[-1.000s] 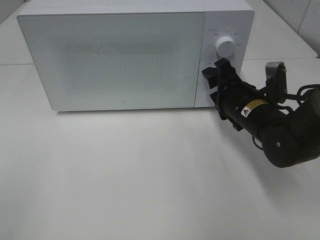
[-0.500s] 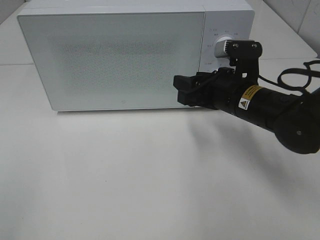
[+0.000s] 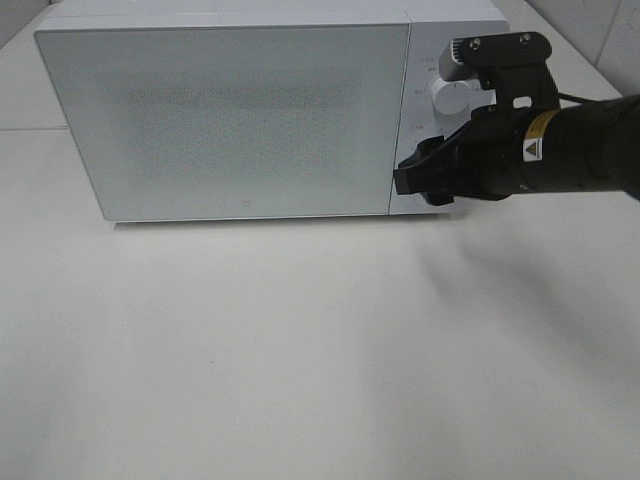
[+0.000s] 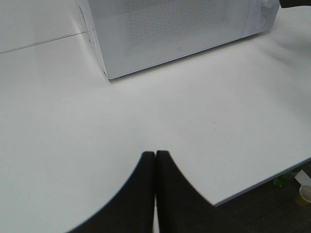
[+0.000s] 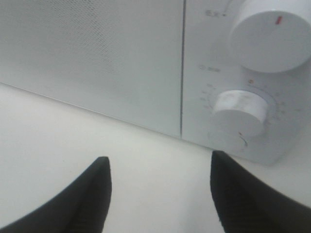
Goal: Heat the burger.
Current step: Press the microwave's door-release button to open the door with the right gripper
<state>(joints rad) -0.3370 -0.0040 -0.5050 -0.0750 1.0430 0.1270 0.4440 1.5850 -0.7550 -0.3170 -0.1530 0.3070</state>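
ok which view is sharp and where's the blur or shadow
Exterior high: evenly lit and sharp, with a soft shadow of the right arm on the table; right wrist: soft throughout, the upper knob and the right fingers blurred; left wrist: microwave fairly crisp, the left fingers smeared dark.

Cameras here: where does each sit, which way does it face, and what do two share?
Exterior high: mounted high, looking down at the table and microwave front; shows the right arm and right hand.
Left wrist: on the left arm, low over the table, facing the microwave; shows the shut left hand.
Right wrist: on the right arm, close up on the microwave's door edge and knobs; shows the open right hand.
Shared: all three see the microwave door.
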